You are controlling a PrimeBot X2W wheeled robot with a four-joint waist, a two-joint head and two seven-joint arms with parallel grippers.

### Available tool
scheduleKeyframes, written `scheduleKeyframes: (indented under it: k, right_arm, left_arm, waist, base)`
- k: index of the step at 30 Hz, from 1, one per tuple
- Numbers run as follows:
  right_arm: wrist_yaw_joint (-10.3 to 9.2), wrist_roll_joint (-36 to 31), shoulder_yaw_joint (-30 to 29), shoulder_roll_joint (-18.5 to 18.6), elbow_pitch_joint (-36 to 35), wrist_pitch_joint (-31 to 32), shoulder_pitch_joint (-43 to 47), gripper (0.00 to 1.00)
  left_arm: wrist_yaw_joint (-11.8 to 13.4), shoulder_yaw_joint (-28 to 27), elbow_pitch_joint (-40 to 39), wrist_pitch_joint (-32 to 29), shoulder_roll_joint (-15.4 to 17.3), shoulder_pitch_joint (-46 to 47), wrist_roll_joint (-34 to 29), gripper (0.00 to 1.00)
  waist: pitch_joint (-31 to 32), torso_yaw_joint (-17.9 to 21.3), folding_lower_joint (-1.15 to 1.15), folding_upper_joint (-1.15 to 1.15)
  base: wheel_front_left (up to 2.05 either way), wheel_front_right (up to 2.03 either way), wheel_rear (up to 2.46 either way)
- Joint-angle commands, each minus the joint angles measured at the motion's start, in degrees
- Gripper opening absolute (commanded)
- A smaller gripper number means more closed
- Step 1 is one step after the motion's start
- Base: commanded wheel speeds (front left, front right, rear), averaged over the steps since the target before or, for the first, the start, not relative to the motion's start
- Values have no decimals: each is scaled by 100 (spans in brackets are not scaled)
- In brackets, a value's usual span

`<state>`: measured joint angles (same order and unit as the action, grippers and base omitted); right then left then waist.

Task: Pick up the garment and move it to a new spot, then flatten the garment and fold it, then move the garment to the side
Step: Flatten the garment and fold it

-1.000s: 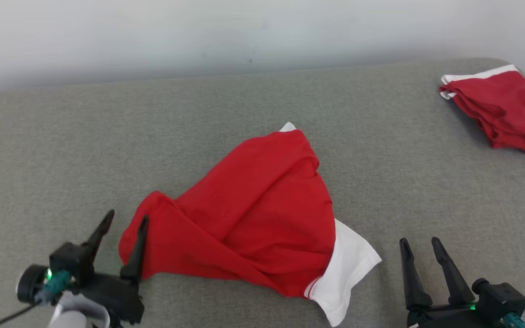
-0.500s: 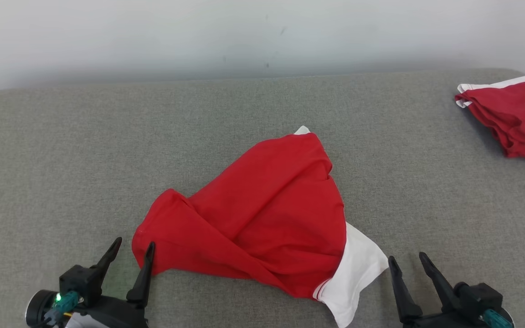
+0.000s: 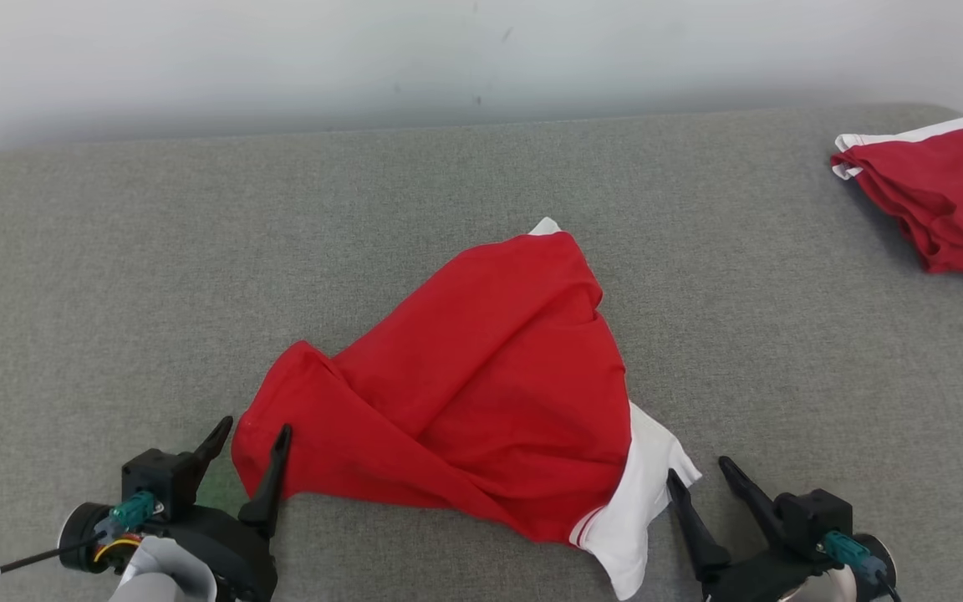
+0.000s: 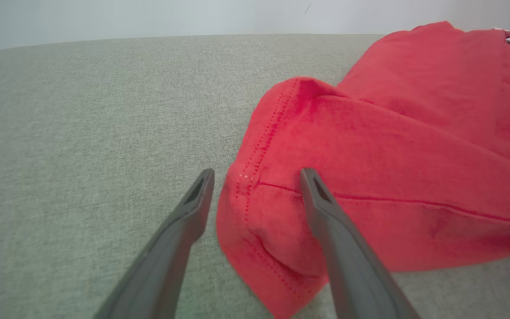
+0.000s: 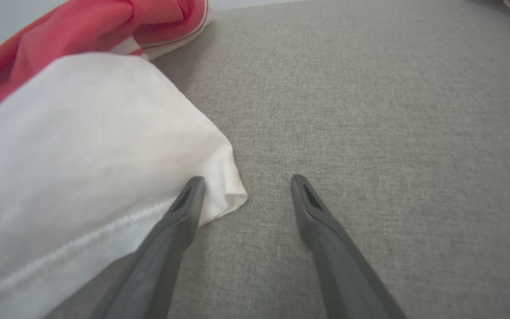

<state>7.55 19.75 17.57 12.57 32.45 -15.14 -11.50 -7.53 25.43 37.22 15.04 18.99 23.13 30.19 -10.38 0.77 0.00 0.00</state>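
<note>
A red garment (image 3: 481, 385) with a white sleeve (image 3: 640, 502) lies crumpled in the middle of the grey surface. My left gripper (image 3: 252, 431) stands open at its lower-left hem corner; in the left wrist view that red corner (image 4: 264, 208) sits between the two fingers, and the left gripper (image 4: 257, 173) has nothing clamped. My right gripper (image 3: 699, 468) stands open at the white sleeve's tip. In the right wrist view the sleeve (image 5: 86, 155) touches the left finger (image 5: 184, 208), and the right gripper (image 5: 246, 179) has its corner partly in the gap.
A second red garment with white trim (image 3: 933, 201) lies bunched at the far right edge. The grey padded surface (image 3: 197, 251) ends at a pale wall (image 3: 448, 58) behind. Bare fabric stretches to the left and far side.
The camera has shifted. My left gripper has settled around the red hem corner. My right gripper has moved left to the white sleeve's tip.
</note>
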Motion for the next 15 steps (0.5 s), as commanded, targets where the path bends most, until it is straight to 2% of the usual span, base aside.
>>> scheduleKeyframes:
  k: [1, 2, 3, 4, 5, 6, 11, 15]
  right_arm:
    - [-16, 52, 47, -12, 85, -4, -65, 96]
    - [-16, 80, 93, -11, 175, -2, -110, 50]
    - [-16, 101, 140, -8, 247, 1, -145, 36]
    - [-16, 129, 180, -8, 301, 2, -186, 3]
    - [-16, 146, 219, -7, 356, 3, -213, 0]
    - [-16, 161, 249, -10, 410, 3, -241, 0]
    - [-16, 250, 290, 18, 489, 10, -399, 0]
    - [-16, 272, -15, 86, 137, -5, -248, 0]
  left_arm:
    - [11, 41, 46, 10, 34, 83, 52, 100]
    - [11, 78, 78, 10, 42, 125, 103, 100]
    - [11, 112, 115, 10, 36, 154, 173, 98]
    - [11, 152, 142, 10, 42, 175, 210, 46]
    - [11, 193, 162, 10, 49, 207, 245, 19]
    - [11, 243, 203, 10, 42, 233, 313, 0]
    - [11, 536, 426, 10, 80, 407, 595, 0]
    - [11, 355, 113, 10, 143, 293, 501, 0]
  waist:
    - [-8, -8, 0, 0]
    - [-13, -15, 0, 0]
    - [-15, -24, 0, 0]
    - [-15, -29, 0, 0]
    - [-21, -36, 0, 0]
    - [-29, -41, 0, 0]
    - [-51, -60, 0, 0]
    - [48, -80, 0, 0]
  base:
    - [0, 0, 0]
    - [0, 0, 0]
    - [0, 0, 0]
    - [0, 0, 0]
    - [0, 0, 0]
    - [0, 0, 0]
    - [0, 0, 0]
    - [0, 0, 0]
